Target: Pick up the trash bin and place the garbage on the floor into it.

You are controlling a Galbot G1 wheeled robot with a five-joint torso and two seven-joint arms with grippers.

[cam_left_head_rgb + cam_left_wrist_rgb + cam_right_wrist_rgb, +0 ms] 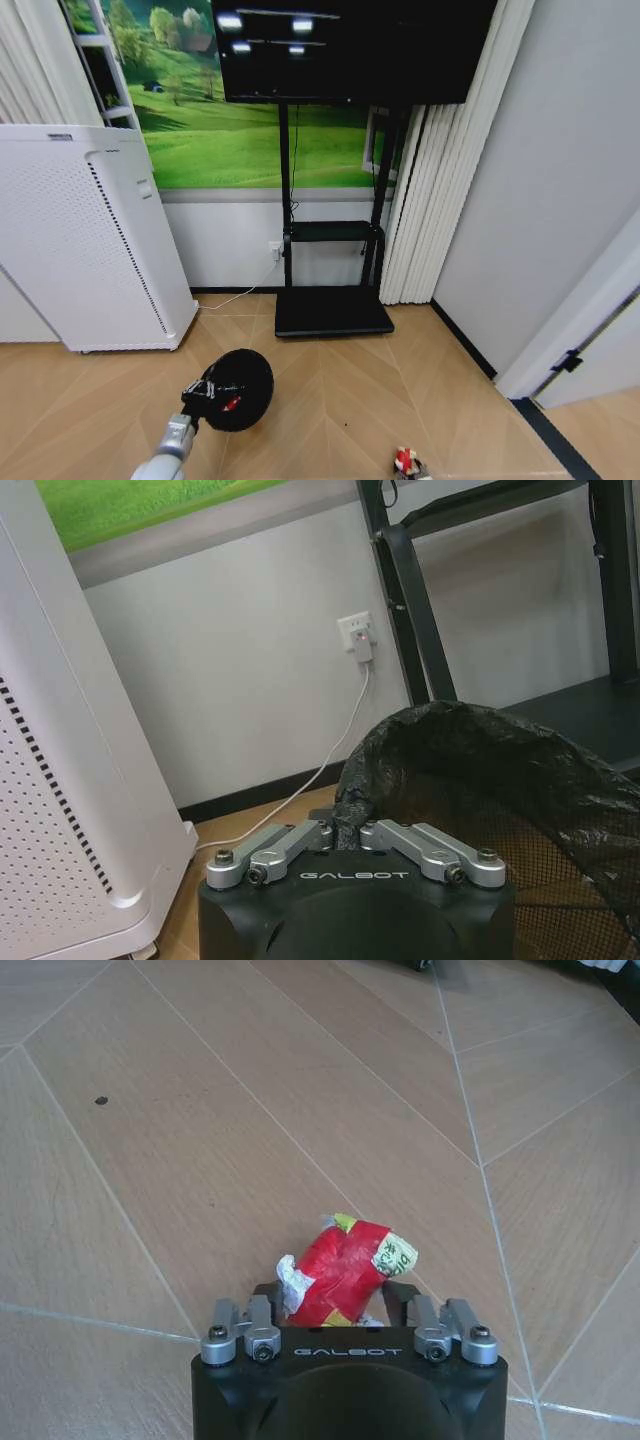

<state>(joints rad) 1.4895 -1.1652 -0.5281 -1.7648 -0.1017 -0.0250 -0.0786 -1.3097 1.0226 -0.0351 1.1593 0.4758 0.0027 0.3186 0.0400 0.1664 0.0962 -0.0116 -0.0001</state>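
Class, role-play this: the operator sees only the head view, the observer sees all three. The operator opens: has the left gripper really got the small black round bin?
Observer: Yes. The left gripper is shut on the rim of the small black round mesh bin, pinching its black plastic liner.
Operator: And the right gripper?
Observer: The right gripper is closing on a crumpled red-and-white wrapper, over the wooden parquet floor.
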